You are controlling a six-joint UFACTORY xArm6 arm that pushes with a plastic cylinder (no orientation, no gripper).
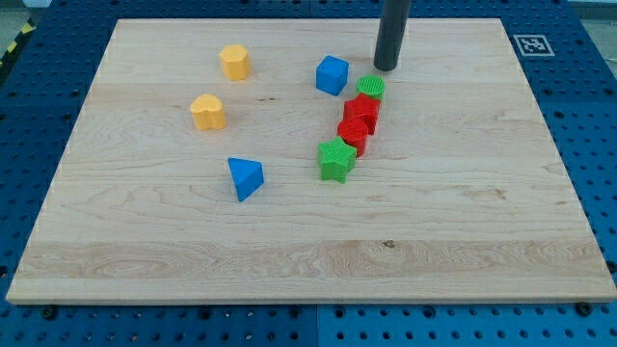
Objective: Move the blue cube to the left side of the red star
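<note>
Resting on the pale wooden board (463, 241), my tip (386, 67) touches nothing; blue pegboard (588, 116) surrounds.

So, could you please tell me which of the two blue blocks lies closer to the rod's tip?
The blue cube, just left of my tip; the blue triangular block sits much lower.

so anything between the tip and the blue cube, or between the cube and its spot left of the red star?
Nothing visible. My tip sits to the view's right of the blue cube, bare board between. The board left of the red star looks open; the green star lies below it and the green cylinder above.
</note>
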